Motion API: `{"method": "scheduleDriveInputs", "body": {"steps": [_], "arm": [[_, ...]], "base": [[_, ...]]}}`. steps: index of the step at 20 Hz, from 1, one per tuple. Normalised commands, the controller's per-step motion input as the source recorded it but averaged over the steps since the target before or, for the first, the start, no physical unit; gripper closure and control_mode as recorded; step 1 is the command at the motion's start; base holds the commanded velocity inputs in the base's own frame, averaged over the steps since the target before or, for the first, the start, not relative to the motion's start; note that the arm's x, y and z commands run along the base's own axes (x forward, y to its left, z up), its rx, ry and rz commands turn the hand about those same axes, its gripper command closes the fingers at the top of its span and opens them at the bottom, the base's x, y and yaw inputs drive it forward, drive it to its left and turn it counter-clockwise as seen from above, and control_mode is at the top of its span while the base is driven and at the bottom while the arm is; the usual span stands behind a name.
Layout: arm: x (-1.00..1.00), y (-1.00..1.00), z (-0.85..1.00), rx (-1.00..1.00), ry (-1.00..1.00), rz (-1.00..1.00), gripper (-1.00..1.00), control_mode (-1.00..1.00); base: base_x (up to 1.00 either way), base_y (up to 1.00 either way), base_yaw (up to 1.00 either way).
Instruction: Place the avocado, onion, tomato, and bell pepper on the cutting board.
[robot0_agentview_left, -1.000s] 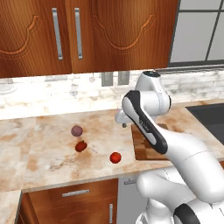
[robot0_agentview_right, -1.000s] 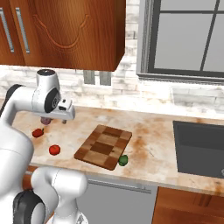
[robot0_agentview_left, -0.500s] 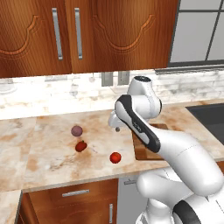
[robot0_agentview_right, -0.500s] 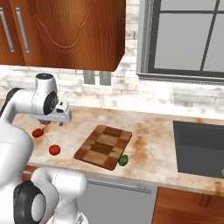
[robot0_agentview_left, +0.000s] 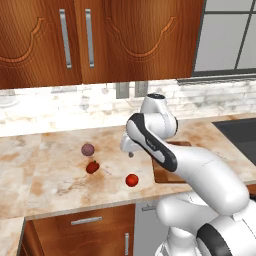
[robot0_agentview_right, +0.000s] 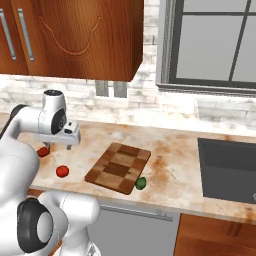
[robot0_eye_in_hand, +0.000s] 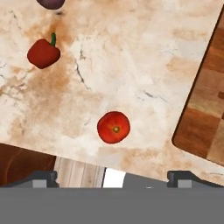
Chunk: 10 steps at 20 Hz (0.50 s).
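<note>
On the left of the left base view, the onion (robot0_agentview_left: 88, 149) is lying on the marble counter (robot0_agentview_left: 45, 180), with the bell pepper (robot0_agentview_left: 92, 167) just beside it on the near side. Further right, and nearer the counter's front edge, the tomato (robot0_agentview_left: 132, 180) is sitting alone. Above and a little behind it the gripper (robot0_agentview_left: 130, 153) is being held over the counter, its jaws spread wide apart with nothing between them. Right of the gripper the cutting board (robot0_agentview_left: 162, 176) is being largely hidden by the arm; in the right base view the board is seen bare, with the avocado (robot0_agentview_right: 141, 183) resting against its near right corner, still on the counter.

In the hand view the tomato (robot0_eye_in_hand: 113, 127) is showing just above the gap between the two finger tips, close to centre, while the bell pepper (robot0_eye_in_hand: 43, 53) is lying well off to the upper left. The tomato is therefore judged the nearest target, lying almost straight below the spread jaws; being round, it is offering no preferred axis, so a descent is probably being called for with only a small correction.
</note>
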Motion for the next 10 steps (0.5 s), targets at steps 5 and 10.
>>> {"method": "scheduleDriveInputs", "body": {"steps": [5,10], "arm": [[0.02,0.03,-0.27,0.00,0.07,0.01,-1.00,-1.00],[0.08,0.04,-0.24,0.00,0.06,0.01,-1.00,-1.00]], "base": [[0.00,0.00,0.00],[0.00,0.00,0.00]]}}
